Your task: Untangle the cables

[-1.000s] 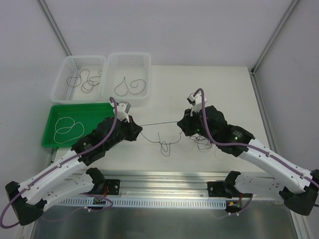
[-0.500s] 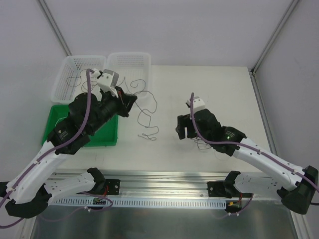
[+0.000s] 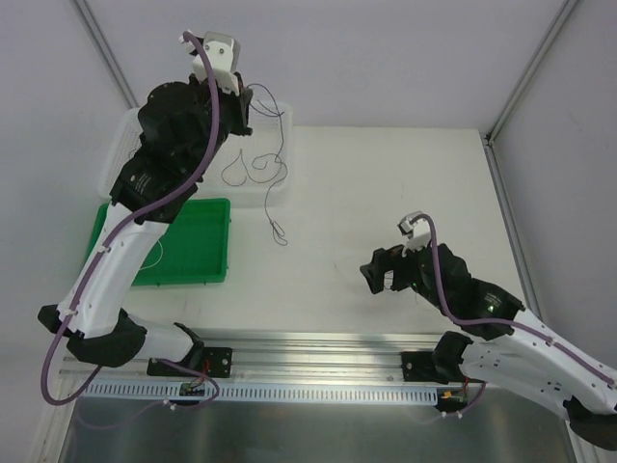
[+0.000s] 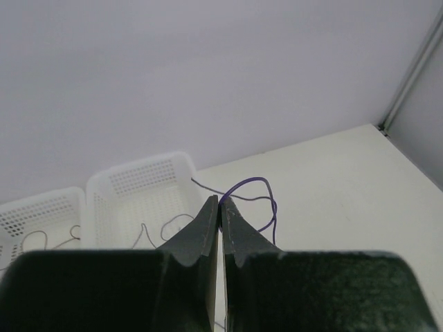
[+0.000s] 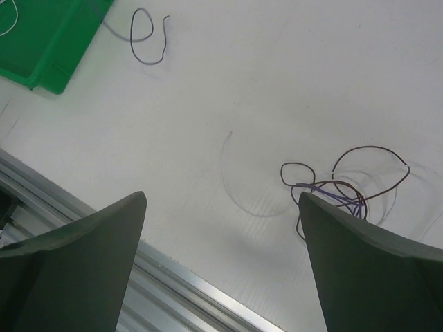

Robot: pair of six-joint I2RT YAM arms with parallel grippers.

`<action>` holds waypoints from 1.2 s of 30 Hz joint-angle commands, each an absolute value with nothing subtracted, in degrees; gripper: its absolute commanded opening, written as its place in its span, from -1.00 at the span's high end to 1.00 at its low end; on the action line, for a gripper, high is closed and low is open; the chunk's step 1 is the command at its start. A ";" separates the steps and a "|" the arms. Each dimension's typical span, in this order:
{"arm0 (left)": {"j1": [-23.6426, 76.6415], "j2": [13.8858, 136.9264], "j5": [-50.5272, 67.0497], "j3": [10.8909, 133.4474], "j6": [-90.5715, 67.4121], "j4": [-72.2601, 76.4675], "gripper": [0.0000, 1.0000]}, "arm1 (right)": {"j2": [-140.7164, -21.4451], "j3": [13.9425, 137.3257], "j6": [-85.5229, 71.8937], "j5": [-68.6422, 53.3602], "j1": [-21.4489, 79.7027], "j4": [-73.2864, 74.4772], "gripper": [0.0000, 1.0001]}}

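Top view: left arm (image 3: 145, 193) is covering the green tray's (image 3: 198, 256) left half; the white strand (image 3: 154, 254) inside is showing only a sliver. Just beyond the tray, the far-left basket (image 3: 116, 154) is lying almost wholly under that arm. Wrist view: purple strand (image 4: 252, 183) is dropping behind the left gripper (image 4: 220, 202), lower run unseen. Well right of the tray, the tangle (image 5: 339, 194) is slipping behind a right gripper (image 5: 223, 197) finger (image 5: 374, 263). Between tray and tangle, a faint arc (image 5: 232, 183) is reading too pale for colour.

White table (image 3: 386, 174) bears baskets (image 3: 280, 191), a green tray (image 3: 198, 253), tangled cables (image 5: 339, 194).
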State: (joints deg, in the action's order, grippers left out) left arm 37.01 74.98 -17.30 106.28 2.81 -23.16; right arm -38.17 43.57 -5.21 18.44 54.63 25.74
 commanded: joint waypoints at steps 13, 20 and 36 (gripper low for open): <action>22.07 95.62 -14.07 137.73 2.03 -16.53 1.00 | -25.67 39.29 -4.31 19.69 54.84 33.05 -0.99; 16.53 100.80 -12.13 131.23 0.09 -13.89 1.00 | -25.57 36.74 -4.48 20.48 54.93 31.90 -0.99; 11.34 111.81 -4.59 108.30 -8.60 -13.97 -0.08 | -25.93 35.16 -6.33 18.46 54.93 31.99 -0.99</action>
